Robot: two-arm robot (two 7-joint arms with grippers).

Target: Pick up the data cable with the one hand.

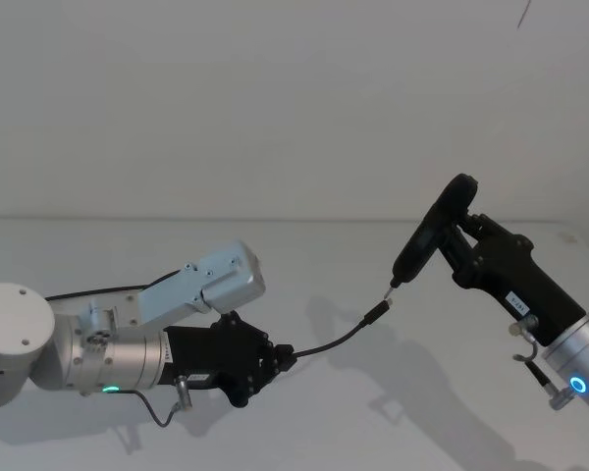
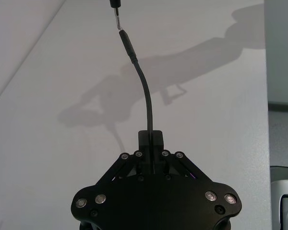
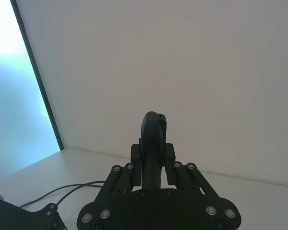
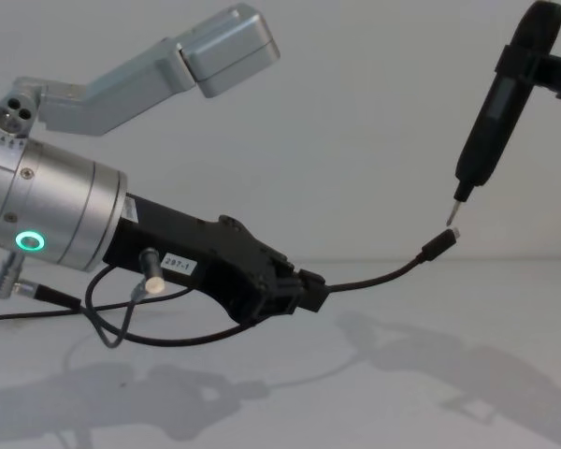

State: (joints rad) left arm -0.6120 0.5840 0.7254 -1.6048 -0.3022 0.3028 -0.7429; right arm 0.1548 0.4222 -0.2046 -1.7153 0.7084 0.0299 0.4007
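Black data cable (image 4: 379, 276) is pinched in my left gripper (image 4: 304, 290), fingers clamped tight on it, the free end arching up and away above the white table (image 1: 304, 432). My chest view gives the silver tip just under the metal point of the pen-like tool (image 4: 491, 117) (touching or not, I can't tell); the right gripper (image 3: 153, 158) is closed round that tool. The left wrist view crops the tool to its tip.

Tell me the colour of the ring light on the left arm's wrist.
Green: the ring light glows green behind the left pincer, best in the chest view.
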